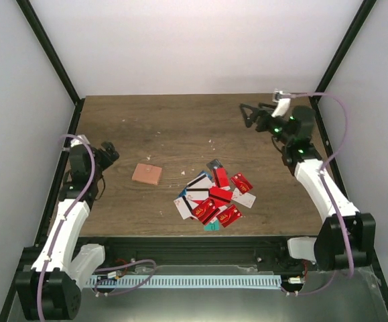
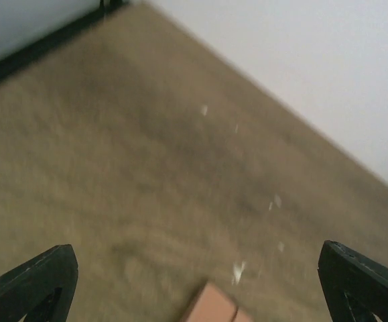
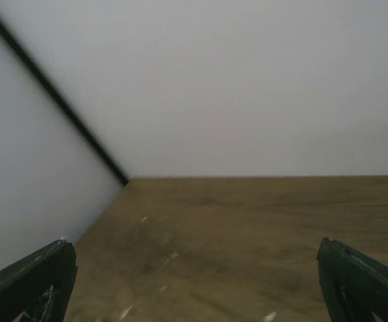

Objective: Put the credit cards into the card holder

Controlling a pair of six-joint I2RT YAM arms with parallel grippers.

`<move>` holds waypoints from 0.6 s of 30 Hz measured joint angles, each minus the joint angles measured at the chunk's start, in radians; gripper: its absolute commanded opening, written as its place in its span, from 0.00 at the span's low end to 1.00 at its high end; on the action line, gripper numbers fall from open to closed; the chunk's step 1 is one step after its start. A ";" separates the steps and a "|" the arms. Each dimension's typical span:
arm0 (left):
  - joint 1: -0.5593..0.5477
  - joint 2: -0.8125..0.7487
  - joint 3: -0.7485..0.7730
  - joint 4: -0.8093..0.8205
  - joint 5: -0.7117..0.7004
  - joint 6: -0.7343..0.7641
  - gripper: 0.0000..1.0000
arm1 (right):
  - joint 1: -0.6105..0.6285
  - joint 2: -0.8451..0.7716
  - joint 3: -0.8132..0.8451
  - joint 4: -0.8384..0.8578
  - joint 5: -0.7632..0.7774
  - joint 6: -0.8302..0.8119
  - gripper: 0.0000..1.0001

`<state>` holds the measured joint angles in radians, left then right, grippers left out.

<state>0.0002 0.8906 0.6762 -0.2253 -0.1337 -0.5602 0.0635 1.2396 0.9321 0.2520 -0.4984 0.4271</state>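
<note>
Evidently left tool (image 1: 108, 151), right tool (image 1: 248, 115) wide open, holding nothing.

Even soft light, blurred wrist views

Card holder (image 1: 146, 174) flat on table (image 1: 173, 127), left of centre; credit cards (image 1: 214, 196) heaped to its right, apart, nearer front edge; left gripper (image 1: 110, 153) left of card holder; right gripper (image 1: 247, 115) over far right part
</note>
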 measured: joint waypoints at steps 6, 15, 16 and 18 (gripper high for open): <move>-0.003 0.005 -0.081 -0.150 0.155 -0.070 1.00 | 0.267 0.159 0.106 -0.069 -0.043 -0.098 0.95; -0.035 -0.024 -0.249 -0.177 0.280 -0.199 0.83 | 0.571 0.586 0.338 -0.216 -0.027 -0.230 0.81; -0.047 -0.021 -0.263 -0.170 0.289 -0.212 0.78 | 0.599 0.637 0.373 -0.229 -0.021 -0.241 0.77; -0.065 -0.003 -0.283 -0.142 0.305 -0.235 0.70 | 0.638 0.713 0.428 -0.257 -0.016 -0.257 0.73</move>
<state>-0.0650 0.8871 0.3927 -0.3676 0.1715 -0.7952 0.7013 1.9526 1.3598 -0.0055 -0.5140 0.1703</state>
